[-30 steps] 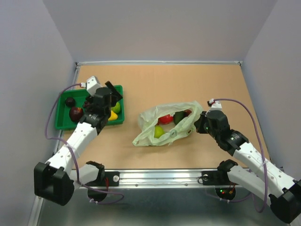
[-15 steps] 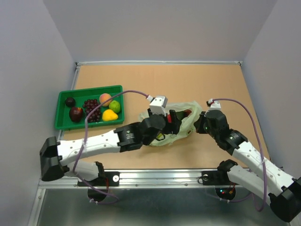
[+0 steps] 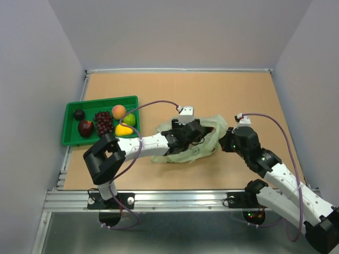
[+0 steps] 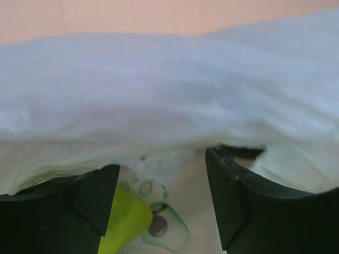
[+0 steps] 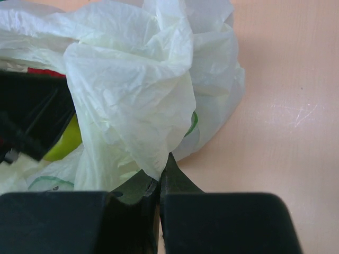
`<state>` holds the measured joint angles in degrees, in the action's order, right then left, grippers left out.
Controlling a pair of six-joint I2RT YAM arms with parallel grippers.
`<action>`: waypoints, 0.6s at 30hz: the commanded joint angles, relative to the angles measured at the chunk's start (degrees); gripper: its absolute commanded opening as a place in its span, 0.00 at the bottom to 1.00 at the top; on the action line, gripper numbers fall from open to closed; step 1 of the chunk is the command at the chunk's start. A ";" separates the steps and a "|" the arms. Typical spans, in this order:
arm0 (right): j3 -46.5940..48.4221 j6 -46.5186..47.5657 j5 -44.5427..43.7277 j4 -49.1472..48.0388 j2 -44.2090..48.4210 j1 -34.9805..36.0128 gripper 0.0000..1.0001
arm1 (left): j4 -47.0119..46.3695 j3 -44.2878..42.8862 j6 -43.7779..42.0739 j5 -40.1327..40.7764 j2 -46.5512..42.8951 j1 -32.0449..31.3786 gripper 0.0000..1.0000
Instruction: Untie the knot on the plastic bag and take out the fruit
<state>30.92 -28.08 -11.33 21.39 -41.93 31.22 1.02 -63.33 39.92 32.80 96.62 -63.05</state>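
Note:
The pale green plastic bag (image 3: 212, 127) lies open mid-table; no knot shows. My left gripper (image 3: 197, 132) is open inside the bag's mouth. In the left wrist view the bag film (image 4: 169, 90) hangs over my open left gripper (image 4: 161, 169), and a lime-green fruit (image 4: 123, 222) lies by the left finger. My right gripper (image 3: 224, 142) is shut on the bag's right edge. In the right wrist view the right gripper (image 5: 159, 177) pinches a fold of the bag (image 5: 137, 90). The lime-green fruit (image 5: 66, 140) and a red one (image 5: 45, 72) show inside.
The green tray (image 3: 71, 140) stands at the left edge. It holds a dark red fruit (image 3: 86, 127), a small dark one (image 3: 79, 114), purple grapes (image 3: 103, 121), a peach (image 3: 118, 111), a lime-green fruit (image 3: 129, 119) and a yellow pear (image 3: 124, 129).
My left arm swung from over the tray to the bag and has pushed its open gripper further into the bag's mouth. My right gripper kept its hold on the bag's edge.

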 commanded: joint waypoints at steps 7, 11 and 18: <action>-1.12 0.04 1.66 -1.08 1.33 0.33 0.00 | -2.34 -10.05 -1.69 6.49 9.10 5.30 0.90; -1.12 0.30 1.75 -1.08 0.71 0.33 0.00 | -1.46 -12.43 -2.04 6.49 13.24 6.35 0.90; -1.21 0.48 1.49 -1.17 0.71 0.33 0.00 | 0.65 -13.31 -0.81 3.24 17.29 6.71 0.89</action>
<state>30.92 -28.08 -10.00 21.39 -41.39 31.22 -0.10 -74.41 38.72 36.34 114.30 -56.51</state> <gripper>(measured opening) 0.017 0.901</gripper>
